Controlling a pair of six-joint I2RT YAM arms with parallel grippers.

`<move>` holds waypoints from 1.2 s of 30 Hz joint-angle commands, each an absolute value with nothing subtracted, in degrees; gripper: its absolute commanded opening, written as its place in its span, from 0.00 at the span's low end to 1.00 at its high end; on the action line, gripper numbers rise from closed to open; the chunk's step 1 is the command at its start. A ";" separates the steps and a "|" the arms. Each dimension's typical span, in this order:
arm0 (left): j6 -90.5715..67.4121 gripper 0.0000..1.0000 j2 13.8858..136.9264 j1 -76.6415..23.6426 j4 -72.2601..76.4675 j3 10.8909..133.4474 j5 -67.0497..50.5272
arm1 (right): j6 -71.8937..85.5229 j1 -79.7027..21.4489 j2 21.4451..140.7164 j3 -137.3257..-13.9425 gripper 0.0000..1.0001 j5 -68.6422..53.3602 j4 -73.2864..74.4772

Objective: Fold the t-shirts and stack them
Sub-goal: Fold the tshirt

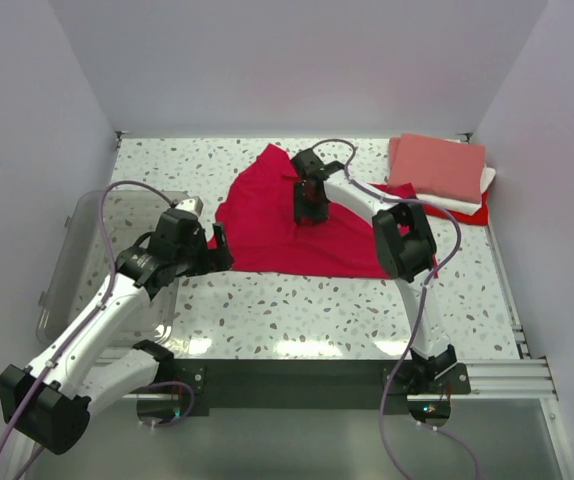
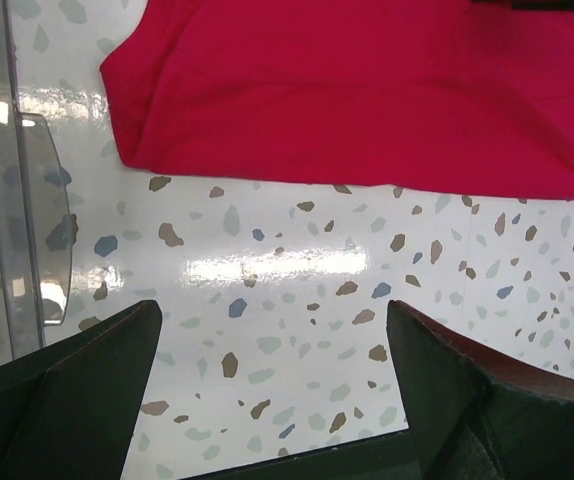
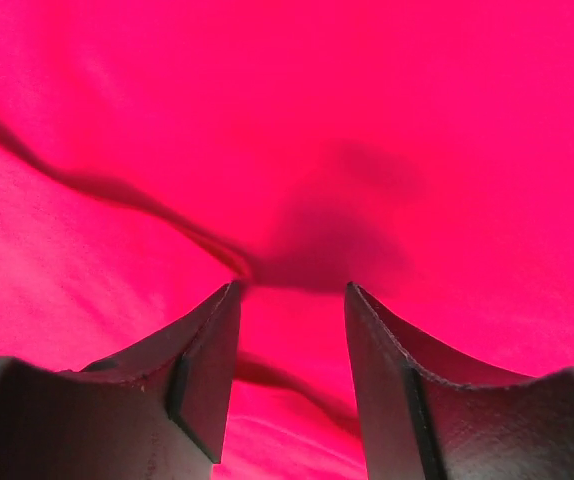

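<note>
A crimson-red t-shirt lies spread and wrinkled on the middle of the speckled table. My right gripper points down onto its upper middle. In the right wrist view the right gripper is open, red cloth fills the frame, and a crease runs up to the left fingertip. My left gripper is open and empty, well above the bare table just off the shirt's near left edge. A folded stack sits at the back right: salmon-pink on top, white under it, red at the bottom.
A clear plastic bin stands at the left edge of the table, beside the left arm; its rim shows in the left wrist view. White walls close in the table on three sides. Speckled tabletop lies in front of the shirt.
</note>
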State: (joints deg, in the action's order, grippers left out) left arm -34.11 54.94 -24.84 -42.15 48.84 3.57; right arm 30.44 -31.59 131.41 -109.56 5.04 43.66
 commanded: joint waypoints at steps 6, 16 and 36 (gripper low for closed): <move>-33.05 1.00 66.33 -25.49 -33.76 53.96 1.14 | 29.09 -29.97 115.87 -97.05 0.51 6.68 42.54; -29.18 1.00 87.61 -27.69 -26.99 67.14 2.02 | 28.05 -16.97 102.23 -78.32 0.57 1.49 38.58; -25.14 1.00 102.93 -27.69 -19.69 63.29 0.97 | 28.29 -11.95 103.98 -65.66 0.56 6.33 39.81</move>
